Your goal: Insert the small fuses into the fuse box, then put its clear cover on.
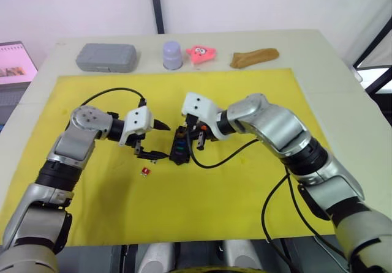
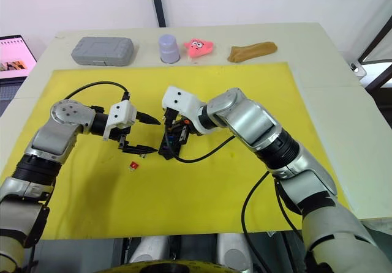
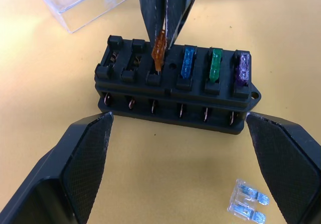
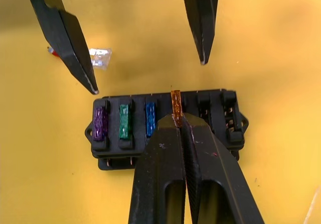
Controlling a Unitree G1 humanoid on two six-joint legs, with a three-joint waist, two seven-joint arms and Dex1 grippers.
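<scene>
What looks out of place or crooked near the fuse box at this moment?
The orange fuse, pinched by the right tool, sits tilted in its slot of the fuse box, not seated like the blue fuse. A red fuse lies loose on the yellow mat.

- Bright, even light falls over my desk (image 1: 343, 101), with soft shadows.
- Faint glare shows on the clear cover (image 3: 80, 0).
- My wrist views stay sharp.

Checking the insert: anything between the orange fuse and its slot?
Nothing visible. The right gripper holds the orange fuse right at the fuse box's fourth slot, beside the blue fuse. The left gripper is open, clear of it.
</scene>
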